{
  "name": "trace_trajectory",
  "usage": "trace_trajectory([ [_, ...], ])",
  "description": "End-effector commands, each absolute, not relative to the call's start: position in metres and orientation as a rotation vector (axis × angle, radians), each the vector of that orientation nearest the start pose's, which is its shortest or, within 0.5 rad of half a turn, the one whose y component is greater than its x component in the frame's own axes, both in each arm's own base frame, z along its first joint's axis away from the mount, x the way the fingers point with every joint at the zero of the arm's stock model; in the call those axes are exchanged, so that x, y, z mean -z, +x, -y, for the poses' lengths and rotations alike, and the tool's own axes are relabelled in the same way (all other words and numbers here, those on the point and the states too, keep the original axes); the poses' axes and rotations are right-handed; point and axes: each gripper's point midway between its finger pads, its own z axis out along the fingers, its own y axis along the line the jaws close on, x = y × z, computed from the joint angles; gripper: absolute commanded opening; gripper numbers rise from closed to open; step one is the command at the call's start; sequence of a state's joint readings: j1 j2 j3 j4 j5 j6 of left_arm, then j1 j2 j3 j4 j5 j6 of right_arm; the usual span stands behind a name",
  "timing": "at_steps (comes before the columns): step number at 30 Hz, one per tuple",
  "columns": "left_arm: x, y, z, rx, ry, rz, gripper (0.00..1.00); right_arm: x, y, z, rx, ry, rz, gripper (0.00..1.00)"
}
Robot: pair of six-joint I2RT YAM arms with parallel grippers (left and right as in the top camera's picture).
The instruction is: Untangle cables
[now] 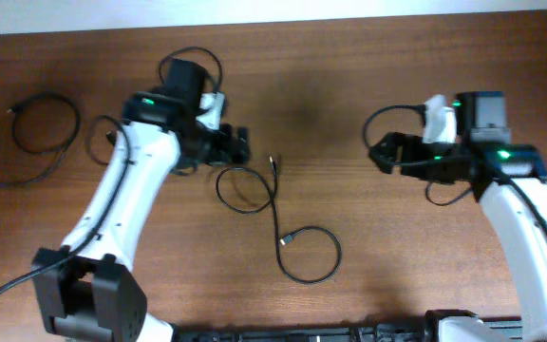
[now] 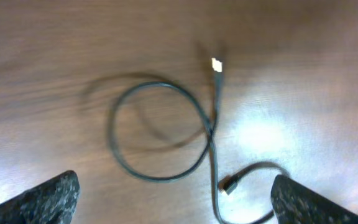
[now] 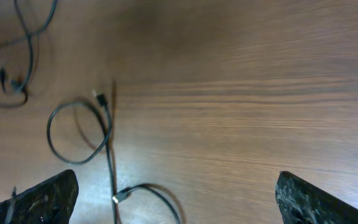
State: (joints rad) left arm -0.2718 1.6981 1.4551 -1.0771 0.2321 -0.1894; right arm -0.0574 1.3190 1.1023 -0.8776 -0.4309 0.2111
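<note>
One thin black cable [image 1: 275, 209] lies mid-table with a small loop at the top, a larger loop lower right, and both plug ends showing. It also shows in the left wrist view [image 2: 160, 177] and the right wrist view [image 3: 109, 143]. A second cable [image 1: 46, 95] lies looped at the far left. A third cable [image 1: 91, 141] loops beside the left arm, partly hidden under it. My left gripper [image 1: 240, 144] [image 2: 176, 205] is open and empty above the small loop. My right gripper [image 1: 380, 152] [image 3: 179, 202] is open and empty, right of the cables.
The wooden table [image 1: 349, 76] ends at a pale edge along the top of the overhead view. Both arm bases stand at the front edge. More cable strands [image 3: 30, 43] show at the top left of the right wrist view.
</note>
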Motion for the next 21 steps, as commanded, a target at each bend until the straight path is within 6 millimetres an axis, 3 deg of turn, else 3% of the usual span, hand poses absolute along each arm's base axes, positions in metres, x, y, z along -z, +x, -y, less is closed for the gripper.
trace_trajectory([
  [1, -0.123, 0.321, 0.182, 0.419, 0.616, -2.85, 0.99, -0.177, 0.313, -0.033, -0.574, 0.3, -2.605, 1.0],
  [3, -0.115, 0.315, 0.197, 0.365, 0.754, -2.803, 0.99, -0.174, 0.31, -0.033, -0.576, 0.308, -2.623, 1.0],
  [6, -0.102, 0.307, 0.2, 0.219, 0.829, -2.794, 0.99, -0.172, 0.306, -0.034, -0.579, 0.314, -2.641, 1.0],
  [14, -0.056, 0.28, 0.219, 0.243, 0.866, -2.877, 0.99, -0.172, 0.306, -0.034, -0.579, 0.313, -2.64, 1.0],
  [15, -0.051, 0.273, 0.226, 0.282, 0.921, -2.885, 0.99, -0.172, 0.306, -0.034, -0.578, 0.313, -2.64, 1.0],
  [18, -0.04, 0.241, 0.258, 0.454, 1.337, -2.769, 0.99, -0.172, 0.306, -0.034, -0.578, 0.313, -2.64, 1.0],
  [21, -0.03, 0.23, 0.263, 0.302, 1.526, -2.686, 0.99, -0.172, 0.306, -0.034, -0.578, 0.313, -2.64, 1.0],
])
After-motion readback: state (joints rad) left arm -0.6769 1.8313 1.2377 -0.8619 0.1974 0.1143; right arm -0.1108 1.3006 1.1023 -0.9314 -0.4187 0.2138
